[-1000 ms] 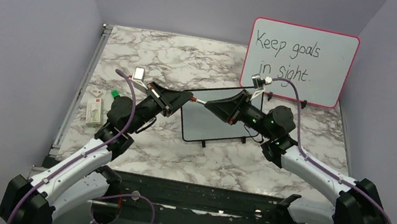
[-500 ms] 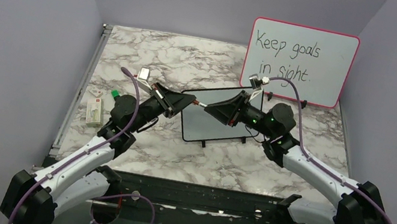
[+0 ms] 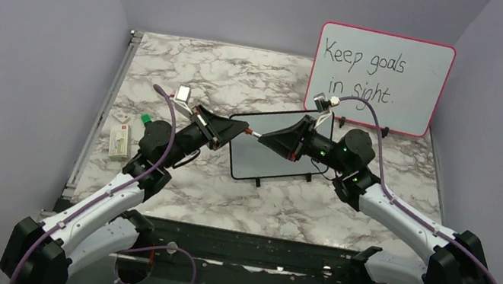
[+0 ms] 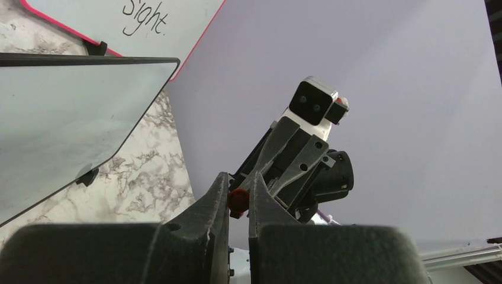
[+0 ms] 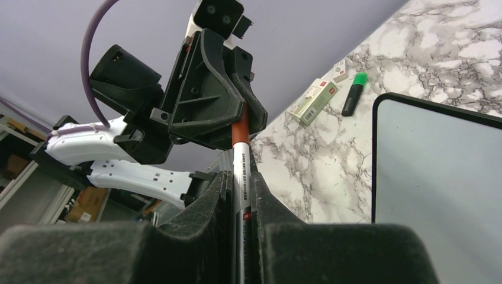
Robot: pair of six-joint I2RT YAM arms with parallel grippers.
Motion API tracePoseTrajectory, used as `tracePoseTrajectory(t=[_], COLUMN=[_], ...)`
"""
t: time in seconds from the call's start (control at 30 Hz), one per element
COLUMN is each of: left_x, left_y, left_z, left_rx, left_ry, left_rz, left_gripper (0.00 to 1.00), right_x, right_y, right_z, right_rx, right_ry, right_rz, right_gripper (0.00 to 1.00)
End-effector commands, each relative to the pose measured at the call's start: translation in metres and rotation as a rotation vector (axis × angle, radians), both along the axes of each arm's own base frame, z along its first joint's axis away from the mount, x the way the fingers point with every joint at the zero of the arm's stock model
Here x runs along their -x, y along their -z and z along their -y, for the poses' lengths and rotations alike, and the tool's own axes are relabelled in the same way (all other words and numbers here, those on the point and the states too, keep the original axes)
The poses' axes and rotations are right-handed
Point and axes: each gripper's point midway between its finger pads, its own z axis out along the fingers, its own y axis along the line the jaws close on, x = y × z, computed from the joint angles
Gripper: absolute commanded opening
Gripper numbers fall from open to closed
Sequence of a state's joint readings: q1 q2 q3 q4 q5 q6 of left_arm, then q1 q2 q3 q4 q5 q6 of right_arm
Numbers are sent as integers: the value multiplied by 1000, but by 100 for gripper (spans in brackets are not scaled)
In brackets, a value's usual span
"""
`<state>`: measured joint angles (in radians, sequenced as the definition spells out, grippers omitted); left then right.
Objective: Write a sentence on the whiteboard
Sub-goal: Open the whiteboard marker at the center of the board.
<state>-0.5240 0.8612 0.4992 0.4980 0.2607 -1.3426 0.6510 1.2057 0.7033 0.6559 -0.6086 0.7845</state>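
The whiteboard (image 3: 272, 159) stands mid-table, black-framed, and its face shows blank; the sentence is out of view. Above its left edge the two grippers meet tip to tip with one marker (image 3: 251, 132) spanning them. My left gripper (image 3: 238, 127) is shut on the marker's red-brown cap (image 4: 238, 201). My right gripper (image 3: 263, 136) is shut on the white barrel (image 5: 241, 171), whose red end (image 5: 239, 132) runs into the left fingers. In the left wrist view the whiteboard (image 4: 59, 118) lies at the left; in the right wrist view the whiteboard (image 5: 438, 177) lies at the right.
A pink-framed board (image 3: 380, 79) reading "Keep goals in sight" stands at the back right on black feet. A green highlighter (image 5: 354, 94) and a small carton (image 5: 314, 100) lie near the table's left edge (image 3: 110, 99). Purple walls close in three sides.
Both grippers have dipped a little with the marker between them, the left one shifting slightly right. Over the last half second almost nothing has moved.
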Motion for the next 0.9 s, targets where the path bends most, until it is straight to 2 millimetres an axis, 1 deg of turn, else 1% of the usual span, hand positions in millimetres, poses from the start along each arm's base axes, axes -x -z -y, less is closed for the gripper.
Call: tracePoseTrajectory(t=[0.0, 0.1, 0.13, 0.23, 0.37, 0.6, 0.77, 0.87], left_x=[-3, -5, -5, -7, -10, -15, -18, -22], left_y=[7, 10, 11, 15, 16, 19, 23, 29], left_z=[-7, -13, -15, -20, -33, -52, -57, -60], left_rx=[-10, 7, 12, 31, 65, 91, 34, -82], left_ry=[-50, -86, -96, -128, -198, -302, -342, -371], left_rz=[-13, -27, -33, -51, -63, -56, -31, -2], left_gripper=[0, 0, 0, 0, 0, 0, 0, 0], right_x=[8, 7, 7, 9, 16, 25, 29, 25], right_y=[-31, -30, -29, -27, -22, -3, 13, 20], right_z=[2, 4, 4, 5, 7, 15, 22, 27], right_rx=[-52, -51, -50, -44, -28, 38, 116, 181], right_ry=[-22, -15, -13, -21, -46, -52, -42, -10], right_rz=[83, 83, 84, 88, 96, 80, 80, 91], right_gripper=[10, 1, 0, 0, 0, 1, 0, 0])
